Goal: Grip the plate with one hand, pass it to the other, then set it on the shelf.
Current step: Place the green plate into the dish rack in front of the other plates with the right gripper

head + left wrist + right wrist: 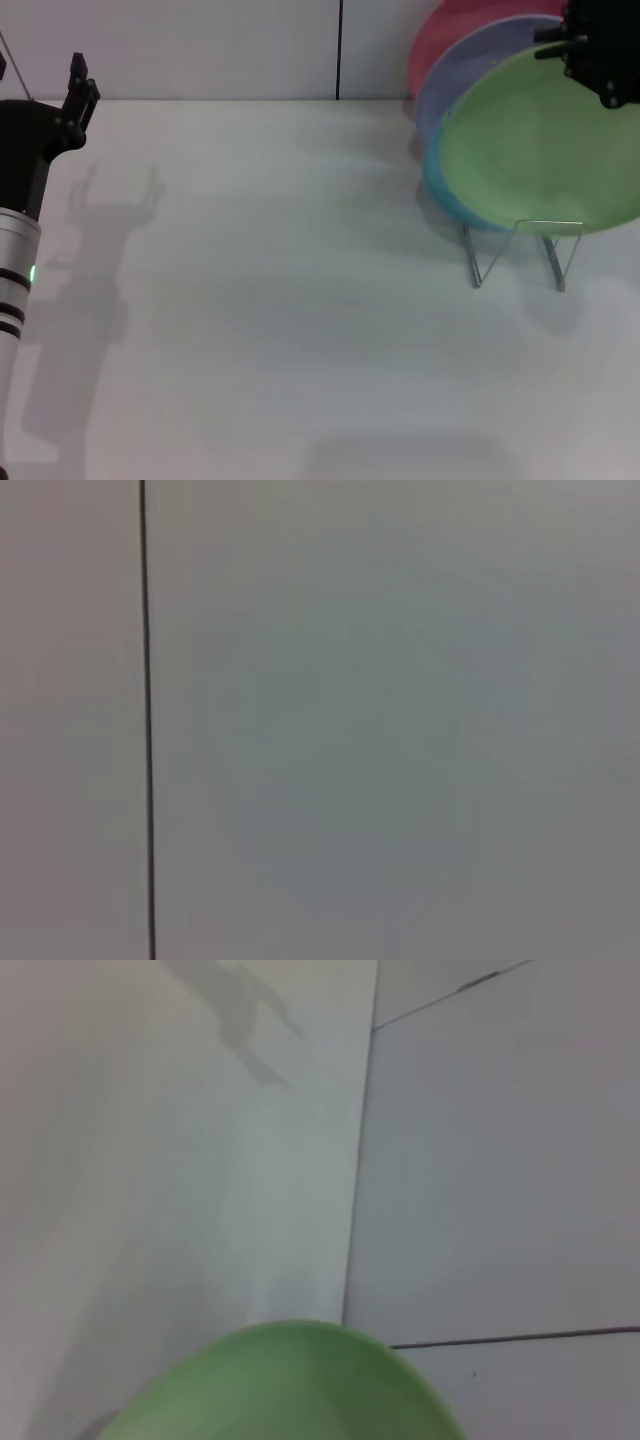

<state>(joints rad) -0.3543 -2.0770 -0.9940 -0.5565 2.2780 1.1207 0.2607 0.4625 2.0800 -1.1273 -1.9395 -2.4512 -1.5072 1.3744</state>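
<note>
The light green plate [540, 150] stands on edge at the right, its lower rim still only at the top of the thin wire shelf [522, 250], in front of a sky-blue plate [440, 190], a lavender plate [470, 75] and a pink plate [445, 40]. My right gripper [600, 75] is at the plate's top rim and is shut on it. The plate's rim fills the bottom of the right wrist view [290, 1385]. My left gripper [80, 85] is raised at the far left, open and empty, far from the plate.
The white table [280, 330] stretches across the middle and front. A white wall with a dark vertical seam [339, 50] stands behind it. The left wrist view shows only wall and a seam [146, 720].
</note>
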